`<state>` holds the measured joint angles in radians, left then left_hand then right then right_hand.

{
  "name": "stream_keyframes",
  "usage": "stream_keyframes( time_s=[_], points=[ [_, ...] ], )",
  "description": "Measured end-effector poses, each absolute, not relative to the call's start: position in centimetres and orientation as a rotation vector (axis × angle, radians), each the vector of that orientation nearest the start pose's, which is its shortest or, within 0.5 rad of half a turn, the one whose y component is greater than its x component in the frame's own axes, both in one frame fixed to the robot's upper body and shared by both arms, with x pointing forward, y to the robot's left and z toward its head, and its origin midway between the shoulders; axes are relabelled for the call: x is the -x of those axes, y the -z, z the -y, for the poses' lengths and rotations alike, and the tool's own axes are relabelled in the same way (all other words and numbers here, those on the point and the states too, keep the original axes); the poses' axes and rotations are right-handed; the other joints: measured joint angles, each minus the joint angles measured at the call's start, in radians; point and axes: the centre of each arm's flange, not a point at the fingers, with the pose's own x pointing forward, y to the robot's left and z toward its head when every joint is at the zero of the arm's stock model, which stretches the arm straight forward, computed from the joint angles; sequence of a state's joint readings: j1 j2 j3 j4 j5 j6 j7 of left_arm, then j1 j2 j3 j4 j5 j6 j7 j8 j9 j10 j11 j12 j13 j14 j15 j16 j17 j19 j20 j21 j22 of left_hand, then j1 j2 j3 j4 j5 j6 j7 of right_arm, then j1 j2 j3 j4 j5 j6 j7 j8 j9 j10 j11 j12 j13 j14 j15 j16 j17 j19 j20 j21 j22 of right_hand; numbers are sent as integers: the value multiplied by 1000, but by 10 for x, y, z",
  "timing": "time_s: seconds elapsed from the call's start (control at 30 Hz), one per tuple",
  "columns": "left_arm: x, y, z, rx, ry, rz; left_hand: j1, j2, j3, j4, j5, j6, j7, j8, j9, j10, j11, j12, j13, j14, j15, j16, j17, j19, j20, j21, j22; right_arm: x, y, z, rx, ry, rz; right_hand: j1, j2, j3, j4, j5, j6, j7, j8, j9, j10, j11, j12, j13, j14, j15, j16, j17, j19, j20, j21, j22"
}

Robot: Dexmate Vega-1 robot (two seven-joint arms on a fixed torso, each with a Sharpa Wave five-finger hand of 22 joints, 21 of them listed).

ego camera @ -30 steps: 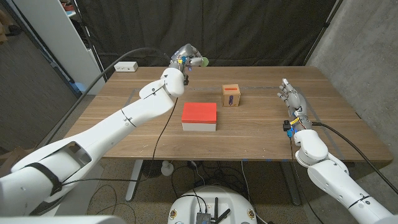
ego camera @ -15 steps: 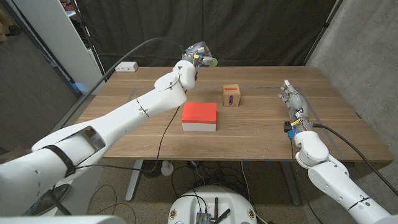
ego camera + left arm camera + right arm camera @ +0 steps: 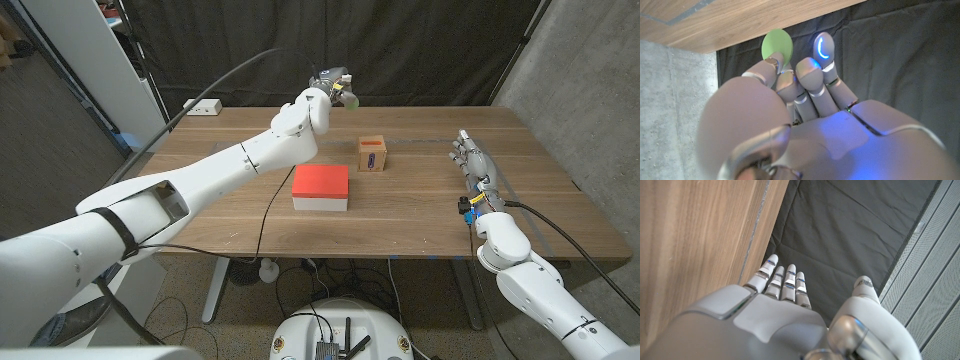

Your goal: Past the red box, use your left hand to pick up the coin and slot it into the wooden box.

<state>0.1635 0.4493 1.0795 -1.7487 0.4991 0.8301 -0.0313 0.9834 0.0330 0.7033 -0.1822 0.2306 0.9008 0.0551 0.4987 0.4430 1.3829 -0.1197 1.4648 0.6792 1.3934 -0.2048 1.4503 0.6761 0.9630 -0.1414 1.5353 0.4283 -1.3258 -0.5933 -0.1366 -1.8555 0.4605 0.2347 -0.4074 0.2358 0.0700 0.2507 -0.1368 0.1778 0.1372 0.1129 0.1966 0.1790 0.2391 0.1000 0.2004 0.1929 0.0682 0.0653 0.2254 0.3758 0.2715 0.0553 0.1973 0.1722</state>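
My left hand (image 3: 331,84) is raised over the table's far edge, behind the red box (image 3: 321,187), and pinches a light green coin (image 3: 354,100) at its fingertips. In the left wrist view the green coin (image 3: 777,45) sticks out past the fingers (image 3: 810,75) of my left hand (image 3: 805,115). The small wooden box (image 3: 373,154), with a red label and a slot on its front, stands right of the red box, below and right of the coin. My right hand (image 3: 470,160) waits at the table's right side with its fingers straight and nothing in it.
A white power strip (image 3: 203,106) lies at the far left corner of the wooden table (image 3: 200,210). A black curtain (image 3: 420,50) hangs behind the table. A cable runs along my left arm.
My left hand has swung to the right along the table's far edge with the coin in it, towards the wooden box. The right hand has stayed in place.
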Motion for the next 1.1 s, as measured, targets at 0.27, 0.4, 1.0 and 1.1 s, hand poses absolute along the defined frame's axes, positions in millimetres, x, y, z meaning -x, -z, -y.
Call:
stream_keyframes(
  time_s=[0.27,0.4,1.0,1.1],
  points=[
    [-581,-189,-22,-1422,-154,633,0,0,0,0,0,0,0,-2,2,0,0,0,0,0,0,0,1,0,0,0,1,-525,68,324,-21,127,664,0,0,0,0,0,0,0,0,0,0,0,0,0,0,0,0,0,0,0,0,0],
    [-583,-189,-16,-1452,-147,604,0,0,0,0,0,1,0,-8,7,0,0,0,-7,0,0,0,1,0,0,0,-2,-526,69,324,-26,130,662,0,0,0,0,0,0,0,0,0,0,0,0,0,0,0,0,0,0,0,0,0],
    [-592,-170,3,-1439,-158,553,8,-8,0,0,2,9,2,-20,-6,-4,-4,0,-10,-1,1,-4,-9,0,0,3,-2,-529,71,326,-33,128,657,0,0,5,-5,0,0,0,0,0,0,0,0,0,0,0,0,-5,0,0,0,0],
    [-594,-167,6,-1434,-154,547,8,-8,0,0,7,10,1,-25,-6,-4,-4,0,-10,-1,1,-4,-9,0,0,4,-5,-530,71,326,-34,128,657,0,0,5,-4,0,0,0,0,0,0,0,0,0,0,0,0,-5,0,0,0,0]
  ],
)
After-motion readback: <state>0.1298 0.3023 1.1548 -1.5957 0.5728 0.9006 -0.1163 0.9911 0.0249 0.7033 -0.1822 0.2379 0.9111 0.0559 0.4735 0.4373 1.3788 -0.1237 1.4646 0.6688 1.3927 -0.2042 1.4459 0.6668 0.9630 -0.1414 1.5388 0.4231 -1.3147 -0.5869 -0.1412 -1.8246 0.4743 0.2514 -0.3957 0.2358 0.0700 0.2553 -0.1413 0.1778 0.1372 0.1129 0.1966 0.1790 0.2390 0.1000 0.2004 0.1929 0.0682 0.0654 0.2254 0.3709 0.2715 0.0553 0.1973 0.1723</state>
